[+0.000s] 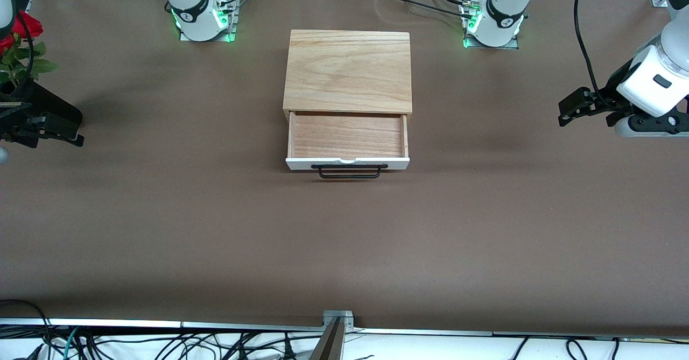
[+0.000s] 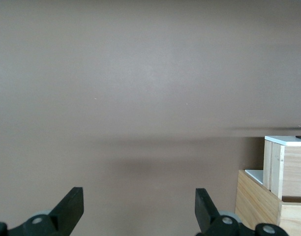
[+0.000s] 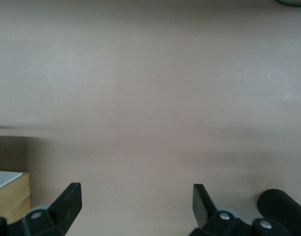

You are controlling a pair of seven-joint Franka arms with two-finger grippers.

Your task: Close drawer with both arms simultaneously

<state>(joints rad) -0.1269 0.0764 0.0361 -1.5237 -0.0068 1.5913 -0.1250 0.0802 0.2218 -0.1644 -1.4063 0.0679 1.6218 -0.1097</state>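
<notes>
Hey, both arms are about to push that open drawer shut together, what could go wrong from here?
1. The left gripper and right gripper hang open at the table's ends, well apart from the drawer; uneven arrival could skew it so it jams.
2. The wooden box looks unanchored and may slide toward the bases.
3. A finger could catch the wire handle.
</notes>
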